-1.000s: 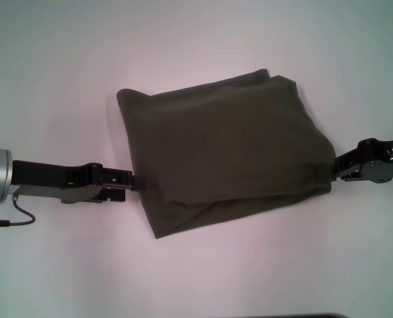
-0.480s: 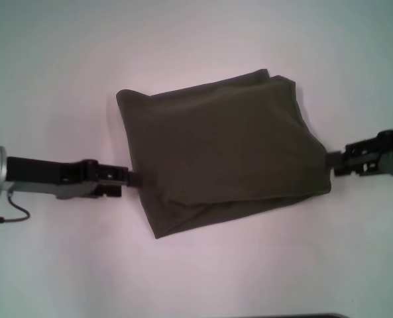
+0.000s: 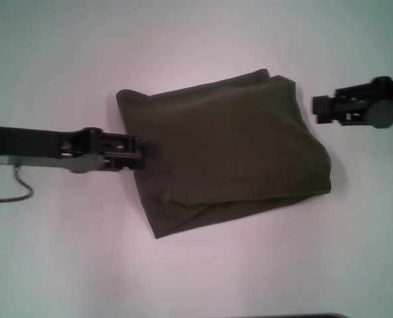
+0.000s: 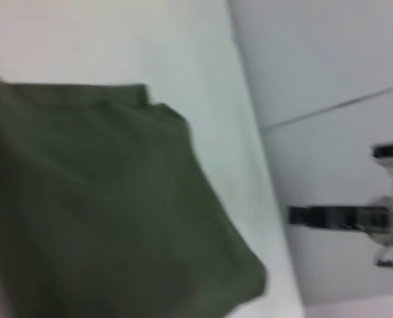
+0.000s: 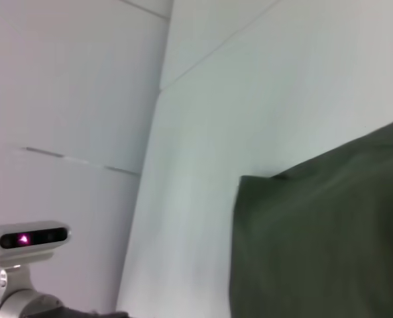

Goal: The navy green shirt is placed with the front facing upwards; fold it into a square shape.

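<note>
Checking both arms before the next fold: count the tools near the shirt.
2. The left tool sits at the left edge of the folded navy green shirt; the right tool hovers off its upper right corner, clear of the cloth.

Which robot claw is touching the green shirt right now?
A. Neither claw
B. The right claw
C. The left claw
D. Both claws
C. In the head view the left gripper sits at the left edge of the folded navy green shirt, while the right gripper hangs off to the shirt's right with bare table between them.
</note>
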`<state>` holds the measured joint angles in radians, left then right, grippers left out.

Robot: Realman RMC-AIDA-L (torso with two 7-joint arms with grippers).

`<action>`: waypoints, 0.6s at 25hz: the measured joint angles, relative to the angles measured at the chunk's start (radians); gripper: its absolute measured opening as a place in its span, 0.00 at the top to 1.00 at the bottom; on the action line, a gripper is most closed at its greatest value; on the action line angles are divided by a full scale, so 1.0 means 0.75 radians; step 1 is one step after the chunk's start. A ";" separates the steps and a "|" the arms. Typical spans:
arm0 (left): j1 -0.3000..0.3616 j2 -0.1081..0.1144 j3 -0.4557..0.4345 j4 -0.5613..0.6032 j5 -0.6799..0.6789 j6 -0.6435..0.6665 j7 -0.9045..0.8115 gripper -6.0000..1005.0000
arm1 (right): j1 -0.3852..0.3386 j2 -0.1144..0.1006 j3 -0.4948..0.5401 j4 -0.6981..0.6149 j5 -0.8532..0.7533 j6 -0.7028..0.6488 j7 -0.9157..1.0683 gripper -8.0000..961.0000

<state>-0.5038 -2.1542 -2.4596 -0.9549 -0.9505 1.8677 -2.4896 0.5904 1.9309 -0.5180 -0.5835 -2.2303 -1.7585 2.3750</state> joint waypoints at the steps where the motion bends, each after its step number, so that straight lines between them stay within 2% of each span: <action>1: -0.015 -0.011 0.024 0.024 -0.009 0.002 0.000 0.36 | 0.009 0.017 -0.003 0.003 -0.001 0.015 0.000 0.57; 7: -0.072 -0.019 0.195 0.185 -0.053 -0.105 0.006 0.38 | 0.044 0.107 -0.061 0.019 -0.004 0.096 0.002 0.57; 14: -0.104 -0.014 0.236 0.221 -0.078 -0.133 0.057 0.39 | 0.053 0.152 -0.218 0.019 -0.004 0.120 -0.019 0.58; 15: -0.107 -0.014 0.245 0.225 -0.079 -0.140 0.055 0.39 | 0.054 0.156 -0.239 0.020 -0.004 0.125 -0.021 0.61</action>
<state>-0.5838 -2.1644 -2.2756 -0.7861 -1.0096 1.7626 -2.4482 0.6306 2.0482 -0.6972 -0.5687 -2.2335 -1.6649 2.3592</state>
